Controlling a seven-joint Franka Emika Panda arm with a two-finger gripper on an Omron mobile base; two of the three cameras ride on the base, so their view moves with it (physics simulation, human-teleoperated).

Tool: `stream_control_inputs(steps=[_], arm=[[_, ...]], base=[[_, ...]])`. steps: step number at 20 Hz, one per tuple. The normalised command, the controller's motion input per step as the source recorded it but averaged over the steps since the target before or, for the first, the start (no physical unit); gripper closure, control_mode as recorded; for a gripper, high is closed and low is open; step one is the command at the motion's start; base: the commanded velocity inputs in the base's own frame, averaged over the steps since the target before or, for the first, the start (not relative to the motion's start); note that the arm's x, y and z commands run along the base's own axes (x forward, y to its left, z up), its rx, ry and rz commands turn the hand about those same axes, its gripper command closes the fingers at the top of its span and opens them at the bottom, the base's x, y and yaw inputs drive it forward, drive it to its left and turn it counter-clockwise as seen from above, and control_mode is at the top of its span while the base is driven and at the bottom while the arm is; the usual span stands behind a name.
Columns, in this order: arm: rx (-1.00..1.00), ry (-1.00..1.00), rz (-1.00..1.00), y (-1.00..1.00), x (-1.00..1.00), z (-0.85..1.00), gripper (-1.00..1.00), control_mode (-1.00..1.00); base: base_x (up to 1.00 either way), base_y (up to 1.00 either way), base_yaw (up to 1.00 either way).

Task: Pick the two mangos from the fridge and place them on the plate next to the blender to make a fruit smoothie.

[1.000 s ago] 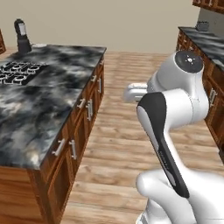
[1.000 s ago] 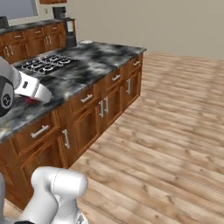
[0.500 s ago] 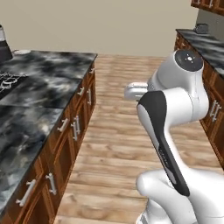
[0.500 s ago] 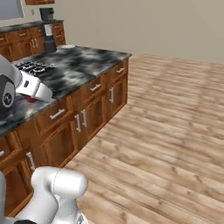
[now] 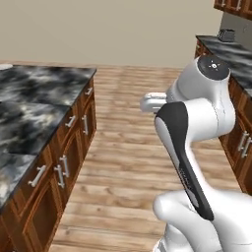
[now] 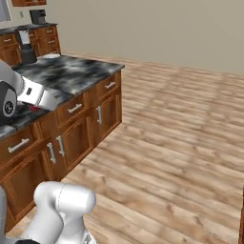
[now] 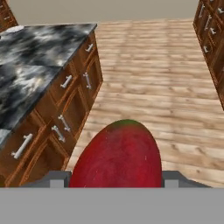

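Note:
A deep red mango (image 7: 117, 156) with a green tip looms large in the hand view, held between my gripper's (image 7: 116, 180) two fingers. In the right base view the gripper (image 6: 32, 107) hangs over the near edge of the island counter (image 6: 71, 71), with a sliver of the red mango (image 6: 35, 109) showing under the hand. The blender (image 6: 25, 45) stands at the island's far end, with the white plate (image 6: 50, 55) just beside it. That plate (image 7: 13, 29) also peeks in at the top left of the hand view. The orange mango and the fridge are out of view.
The dark marble island (image 5: 34, 103) with wooden drawers lies to my left. A second counter run with cabinets (image 5: 236, 123) lines the right side, a toaster (image 5: 226, 34) on it. Open wood floor (image 6: 181, 124) stretches between them.
The whole picture has shifted in both base views: the base has moved, the island's end now sits closer and the stove is out of frame. The arm holds its pose with the mango.

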Motion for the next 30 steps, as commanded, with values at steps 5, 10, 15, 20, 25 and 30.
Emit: stream_control_inputs(steps=[5, 10, 15, 20, 25, 30], arm=[[0.0, 0.0, 0.0, 0.0, 0.0, 0.0, 1.0, 1.0], [0.0, 0.0, 0.0, 0.0, 0.0, 0.0, 1.0, 1.0], [0.0, 0.0, 0.0, 0.0, 0.0, 0.0, 1.0, 1.0], [0.0, 0.0, 0.0, 0.0, 0.0, 0.0, 1.0, 1.0], [0.0, 0.0, 0.0, 0.0, 0.0, 0.0, 1.0, 1.0], [0.0, 0.0, 0.0, 0.0, 0.0, 0.0, 1.0, 1.0]], base=[[1.0, -0.33, 0.0], [1.0, -0.29, 0.0], [1.0, -0.13, 0.0], [1.0, -0.05, 0.0], [1.0, -0.04, 0.0], [1.0, -0.03, 0.0]])
